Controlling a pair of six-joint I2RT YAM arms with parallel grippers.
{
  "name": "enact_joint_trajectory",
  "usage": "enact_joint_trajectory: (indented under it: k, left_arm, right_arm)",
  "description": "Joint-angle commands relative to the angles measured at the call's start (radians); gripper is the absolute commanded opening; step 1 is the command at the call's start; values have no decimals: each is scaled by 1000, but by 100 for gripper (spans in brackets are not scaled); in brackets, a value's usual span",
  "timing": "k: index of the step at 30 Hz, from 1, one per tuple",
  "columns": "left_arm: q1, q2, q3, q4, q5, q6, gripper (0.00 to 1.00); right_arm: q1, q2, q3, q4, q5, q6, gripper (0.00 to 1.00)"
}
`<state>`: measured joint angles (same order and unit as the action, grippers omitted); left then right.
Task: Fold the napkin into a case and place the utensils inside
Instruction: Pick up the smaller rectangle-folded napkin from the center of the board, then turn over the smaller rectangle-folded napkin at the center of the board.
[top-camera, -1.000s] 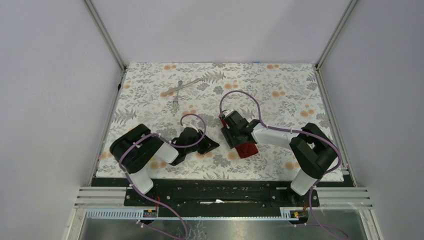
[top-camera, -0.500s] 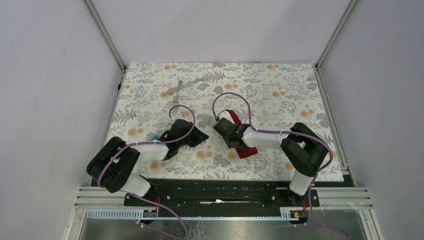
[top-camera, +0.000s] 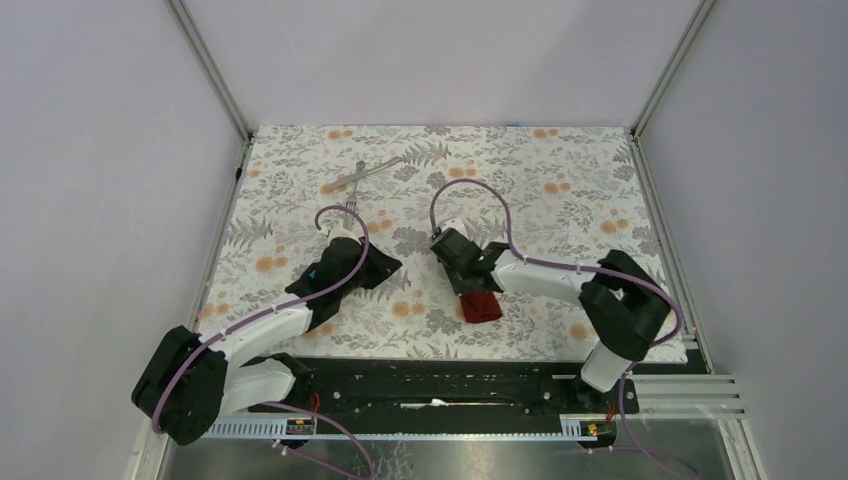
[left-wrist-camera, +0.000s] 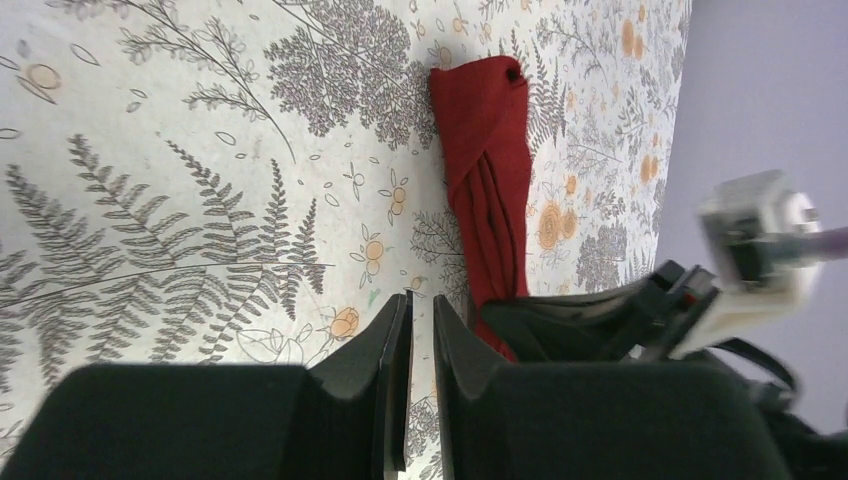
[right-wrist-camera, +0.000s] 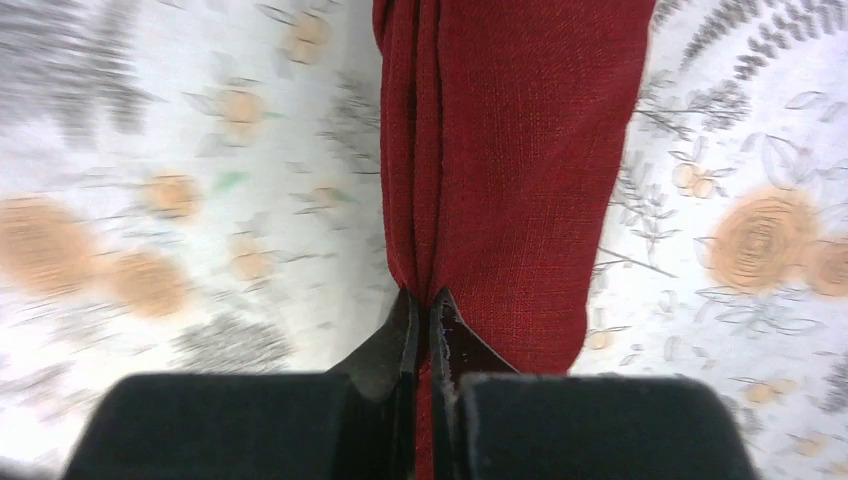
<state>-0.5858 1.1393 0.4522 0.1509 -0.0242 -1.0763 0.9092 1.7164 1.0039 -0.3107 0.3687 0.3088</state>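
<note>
The right pincer (right-wrist-camera: 430, 298) is pressed closed on a lengthwise fold of the napkin (right-wrist-camera: 510, 150), its tips nipping the dark red cloth near the middle of its length. From there the napkin runs both ways from the tips as a narrow, long folded strip. It lies flat on the desk (top-camera: 560, 200), toward the near edge and a little right of centre, and from above much of it is hidden under that pincer.

The left pincer (left-wrist-camera: 420, 300) sits just beside the strip on its left, low over the floral cover. Its jaws are narrow, with only a slim gap and nothing between them.

Farther out, toward the far left of the desk, the utensils (top-camera: 365, 172) lie crossed, well apart from the napkin. The fork (top-camera: 356, 188) points its tines toward the left arm's wrist.
</note>
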Motion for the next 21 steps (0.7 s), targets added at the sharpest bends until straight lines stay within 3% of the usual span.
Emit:
enact_joint_trajectory:
  k: [1,5,8,13,17,21]
  left_arm:
    - [10,-84,38,-81,-69,48,18]
    - [12,-140,33,-118,-87,50,18]
    - [12,-175,32,-144,-102,53,18]
    - [12,-208,51,-195,-118,66,18]
    - [12,-210,56,-205,-115,65,18]
    - [12,-195,56,-189,-101,66,18]
  right_arm:
    - [-76,-160,46,56,-420,128,0]
    - [-181,-181,-72,280,-725,286,0]
    - [-220,-147,-161,562,-890,436,0]
    - [-286,-28,-288,1022,-1041,665,0]
    - [-352,67,-364,1243,-1105,772,0]
    - [-436,99,-432,1337,-1158,797,0]
